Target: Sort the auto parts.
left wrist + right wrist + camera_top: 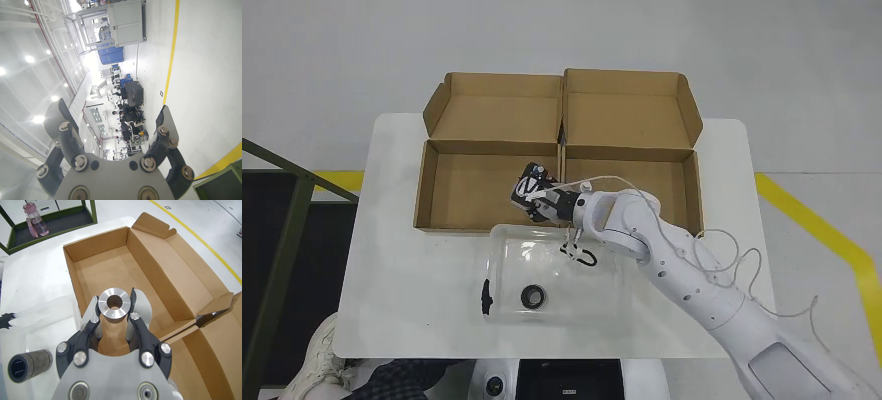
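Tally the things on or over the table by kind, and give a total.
Cardboard boxes: 2
Clear tray: 1
Silver metal ring, held in the right end effector: 1
Dark cylinder: 1
Black toothed part: 1
Total: 6

Pale grey floor (342, 60), yellow line (170, 56); green rack (66, 222), bright ceiling lights (29, 59).

The left box (467, 195) and the right box (652, 185) sit touching, far on the table (392, 260). Nearer lies the tray (510, 258), with a bearing (533, 296) in it.
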You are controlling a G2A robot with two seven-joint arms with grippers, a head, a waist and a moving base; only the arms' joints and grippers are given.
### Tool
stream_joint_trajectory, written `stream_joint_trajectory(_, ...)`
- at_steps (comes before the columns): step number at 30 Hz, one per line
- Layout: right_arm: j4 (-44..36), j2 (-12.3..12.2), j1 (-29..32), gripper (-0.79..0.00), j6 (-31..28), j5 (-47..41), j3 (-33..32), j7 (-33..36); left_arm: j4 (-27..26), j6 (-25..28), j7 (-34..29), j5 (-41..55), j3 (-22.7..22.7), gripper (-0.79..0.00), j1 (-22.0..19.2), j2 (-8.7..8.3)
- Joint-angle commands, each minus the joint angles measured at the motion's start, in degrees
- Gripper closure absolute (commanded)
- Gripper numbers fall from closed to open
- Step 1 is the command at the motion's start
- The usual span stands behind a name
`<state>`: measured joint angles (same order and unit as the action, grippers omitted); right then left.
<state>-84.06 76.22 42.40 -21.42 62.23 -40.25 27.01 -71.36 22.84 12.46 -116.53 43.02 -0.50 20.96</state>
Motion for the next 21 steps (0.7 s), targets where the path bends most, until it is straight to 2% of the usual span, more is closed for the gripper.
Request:
stream_joint_trajectory(1,1.1,0.4,-0.6,0.0,0.6,-0.3,0.5,1.2,0.0,0.0,0.0,0.0,0.0,-0.785,0.0,0.0)
stream_joint_trajectory(18,7.2,3.4,-4.2,0.0,2.6,-3.3,3.0,11.4,0.0,0.0,0.0,0.0,0.0,-0.785,0.0,0.0)
stream_joint_trajectory(21,7.6,3.7,-4.3,-0.031,2.5,-4.0,2.8,12.3,0.0,0.0,0.0,0.0,0.0,-0.785,0.0,0.0)
